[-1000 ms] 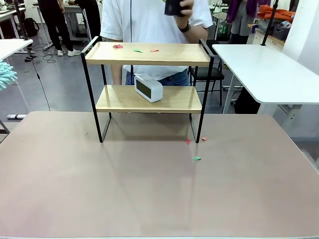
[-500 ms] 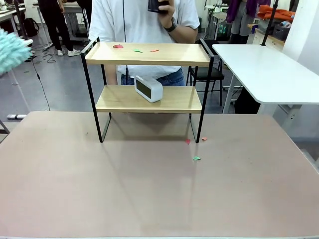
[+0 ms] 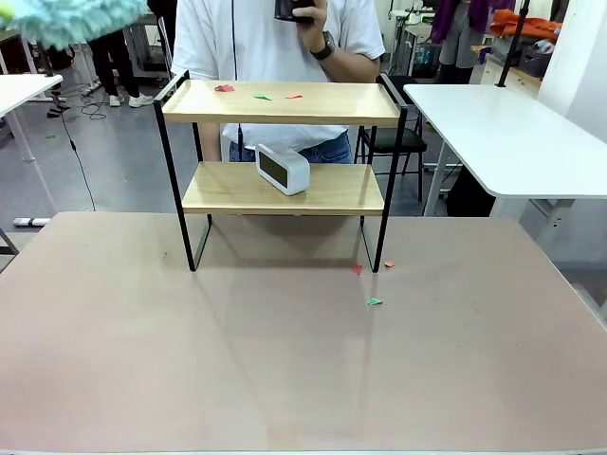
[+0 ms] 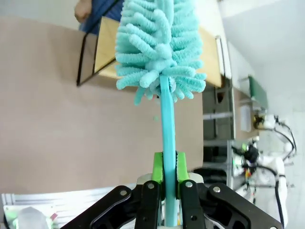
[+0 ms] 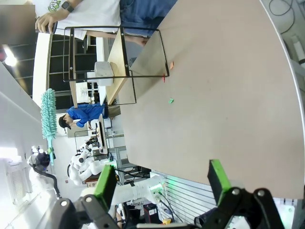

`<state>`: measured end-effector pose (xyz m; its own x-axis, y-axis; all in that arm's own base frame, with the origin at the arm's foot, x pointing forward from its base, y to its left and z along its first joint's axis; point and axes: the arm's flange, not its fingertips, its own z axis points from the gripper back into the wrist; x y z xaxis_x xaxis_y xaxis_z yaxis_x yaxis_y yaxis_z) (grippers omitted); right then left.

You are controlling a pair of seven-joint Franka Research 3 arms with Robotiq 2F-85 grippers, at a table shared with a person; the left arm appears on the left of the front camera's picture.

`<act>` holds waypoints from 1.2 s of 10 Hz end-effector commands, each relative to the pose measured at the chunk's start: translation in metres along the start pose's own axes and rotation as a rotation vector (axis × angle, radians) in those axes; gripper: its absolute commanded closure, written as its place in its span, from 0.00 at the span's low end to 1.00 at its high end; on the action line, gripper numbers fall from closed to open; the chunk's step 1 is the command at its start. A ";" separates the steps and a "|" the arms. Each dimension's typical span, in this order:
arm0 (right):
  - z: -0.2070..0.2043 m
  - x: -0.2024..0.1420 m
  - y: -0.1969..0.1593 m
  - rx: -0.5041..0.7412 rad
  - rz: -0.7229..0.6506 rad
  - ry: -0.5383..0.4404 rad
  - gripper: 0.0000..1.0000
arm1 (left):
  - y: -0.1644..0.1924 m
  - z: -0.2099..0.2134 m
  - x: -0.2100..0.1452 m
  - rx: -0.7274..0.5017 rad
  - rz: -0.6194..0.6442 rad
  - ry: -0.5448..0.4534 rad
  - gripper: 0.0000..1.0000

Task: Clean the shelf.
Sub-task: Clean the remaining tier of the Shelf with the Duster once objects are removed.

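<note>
Shelf (image 3: 282,102) stands at the far middle of the brown tabletop (image 3: 285,379), its long side running left to right, broadside to the robot. The left pincer (image 4: 165,174) is clenched on a teal duster (image 4: 159,43). The right pincer (image 5: 161,180) hangs released. A white clock (image 3: 283,167) sits on the lower board. Paper scraps (image 3: 225,88) dot the top board.

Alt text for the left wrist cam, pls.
The left claw is shut on the handle of a teal duster, its fluffy head pointing away from the camera. Beyond it, the wooden shelf stands on a brown table, with a person's hand at the top edge.
</note>
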<state>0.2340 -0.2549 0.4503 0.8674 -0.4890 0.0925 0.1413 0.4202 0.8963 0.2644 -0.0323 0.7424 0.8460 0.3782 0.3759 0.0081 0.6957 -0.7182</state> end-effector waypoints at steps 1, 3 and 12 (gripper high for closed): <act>0.002 -0.001 -0.001 0.000 0.026 0.006 0.00 | -0.004 -0.016 -0.004 0.029 0.017 0.029 0.88; 0.002 -0.001 -0.001 0.000 0.026 0.006 0.00 | 0.000 0.000 0.000 0.000 0.000 0.000 0.88; 0.002 -0.001 -0.001 0.000 0.026 0.006 0.00 | -0.060 -0.139 -0.008 0.221 -0.158 -0.025 0.88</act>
<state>0.2338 -0.2550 0.4503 0.8672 -0.4893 0.0925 0.1415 0.4202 0.8964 0.3284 -0.1546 0.7005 0.8380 0.2558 0.4819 0.0442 0.8486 -0.5272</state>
